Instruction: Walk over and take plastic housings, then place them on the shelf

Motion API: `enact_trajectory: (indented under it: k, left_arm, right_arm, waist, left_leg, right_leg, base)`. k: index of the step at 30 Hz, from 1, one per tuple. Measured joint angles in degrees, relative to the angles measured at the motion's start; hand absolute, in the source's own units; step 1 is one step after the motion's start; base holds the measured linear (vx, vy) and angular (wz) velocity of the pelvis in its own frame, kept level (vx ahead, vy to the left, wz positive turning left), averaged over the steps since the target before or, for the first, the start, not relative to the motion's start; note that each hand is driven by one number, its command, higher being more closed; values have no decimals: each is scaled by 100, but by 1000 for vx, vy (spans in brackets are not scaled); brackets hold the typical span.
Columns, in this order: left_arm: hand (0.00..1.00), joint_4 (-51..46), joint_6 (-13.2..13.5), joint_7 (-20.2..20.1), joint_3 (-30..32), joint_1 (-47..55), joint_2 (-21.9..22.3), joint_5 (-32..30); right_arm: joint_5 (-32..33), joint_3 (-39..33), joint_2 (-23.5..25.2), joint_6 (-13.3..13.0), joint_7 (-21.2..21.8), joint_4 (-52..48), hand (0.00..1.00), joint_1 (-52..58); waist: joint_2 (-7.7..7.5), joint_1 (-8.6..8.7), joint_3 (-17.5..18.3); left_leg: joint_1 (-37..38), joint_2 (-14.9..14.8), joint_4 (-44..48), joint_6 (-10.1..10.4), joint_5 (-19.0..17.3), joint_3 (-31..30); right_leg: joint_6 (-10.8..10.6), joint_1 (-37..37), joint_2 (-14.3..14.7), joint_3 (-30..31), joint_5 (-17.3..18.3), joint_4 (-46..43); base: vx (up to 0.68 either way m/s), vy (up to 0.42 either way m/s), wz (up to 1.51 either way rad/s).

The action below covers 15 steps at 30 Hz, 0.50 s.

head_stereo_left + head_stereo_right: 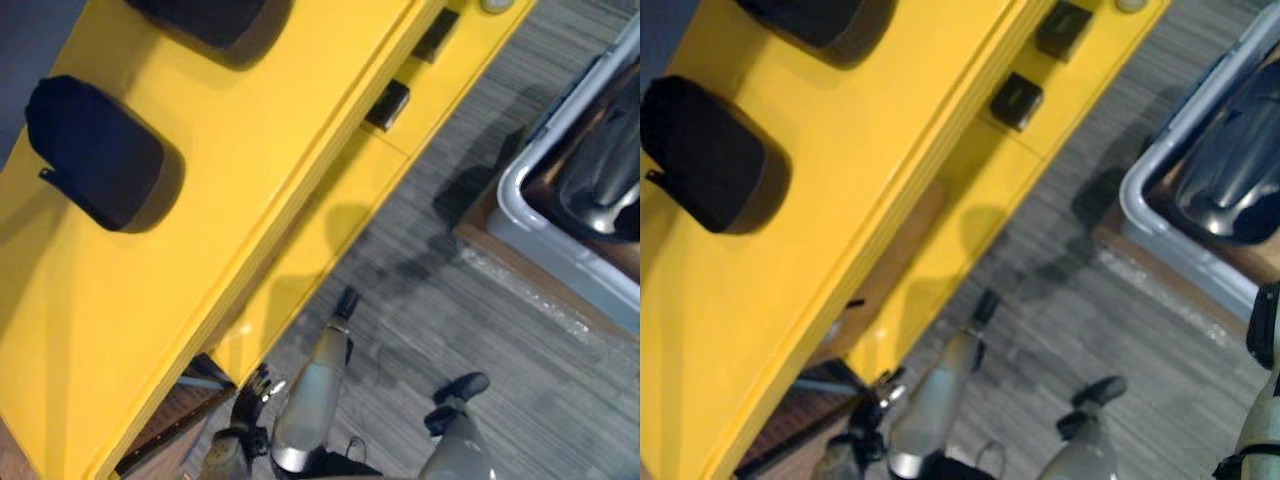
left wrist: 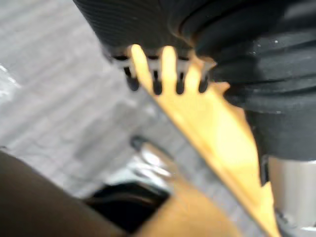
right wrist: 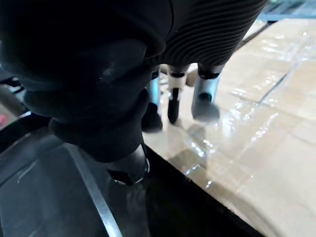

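Housings point(image 1: 95, 150) lie atop yellow shelf point(image 1: 260, 140), well apart from left hand point(image 2: 157, 85).

Yellow shelf unit point(image 1: 230, 180) on grey striped carpet point(image 1: 420, 300), under bright indoor light.
The shelf unit's edge runs just past the left hand point(image 2: 157, 81); its glossy top catches the light and holds soft shadows, and its lower ledge carries small dark boxes point(image 1: 388, 103). The carpet lies below and beyond that hand. Under the right hand point(image 3: 212, 34) spreads tan cardboard with shiny clear film point(image 3: 256, 123), lying in a grey bin well apart from the shelf unit.
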<state>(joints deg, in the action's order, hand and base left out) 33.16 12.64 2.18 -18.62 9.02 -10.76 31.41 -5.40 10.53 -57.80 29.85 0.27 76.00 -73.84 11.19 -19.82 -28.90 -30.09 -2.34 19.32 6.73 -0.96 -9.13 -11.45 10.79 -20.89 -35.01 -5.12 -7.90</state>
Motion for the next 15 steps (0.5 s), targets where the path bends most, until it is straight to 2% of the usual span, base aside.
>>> enact_trajectory:
  k: [3, 6, 9, 10, 13, 15]
  left_arm:
    - [0, -179, 104, 11, 6, 0, -16, -48]
    - [0, -415, 149, 187, 7, 6, -53, -211]
    - [0, -798, 190, 354, -57, -6, -58, -512]
    - [0, -827, 192, 362, -65, -14, -58, -525]
    - [0, -1007, 194, 421, -43, -86, -68, -563]
    - [0, -1007, 189, 461, -41, -197, -135, -731]
  right_arm:
    - [4, -243, 59, -202, -96, 71, 100, 98]
    - [-114, -487, 397, -625, -413, 246, 100, 359]
    - [-307, -524, 884, -1032, -708, 245, 100, 692]
    - [-339, -523, 912, -1068, -734, 243, 100, 716]
    - [-450, -470, 1041, -1451, -1244, 154, 100, 965]
    - [-510, -307, 1150, -1734, -1684, -50, 100, 1160]
  waist:
    - [-57, 29, 40]
    - [-182, 61, 199]
    - [-333, 200, 332]
    - [-349, 201, 329]
    - [-432, 302, 314]
    - [-532, 439, 314]
  left_leg:
    - [31, -24, -90, 9, 59, 1]
    - [113, -73, -136, 24, 72, 37]
    - [255, -159, -183, 36, 79, 138]
    - [273, -175, -189, 37, 79, 161]
    - [416, -250, -290, 73, 118, 279]
    - [544, -347, -384, 106, 161, 377]
  right_leg:
    - [2, 4, 3, 1, -4, 7]
    - [7, -25, 35, 43, -7, 31]
    - [64, -91, 100, 123, -49, 99]
    - [73, -92, 112, 147, -55, 112]
    - [175, -98, 179, 270, -69, 146]
    - [205, -87, 251, 393, -93, 152]
  base:
    - [-55, -8, 1]
    - [-55, -20, -7]
    - [-57, -16, -14]
    - [-104, -22, -32]
    - [-98, -18, -23]
    - [-86, -38, -26]
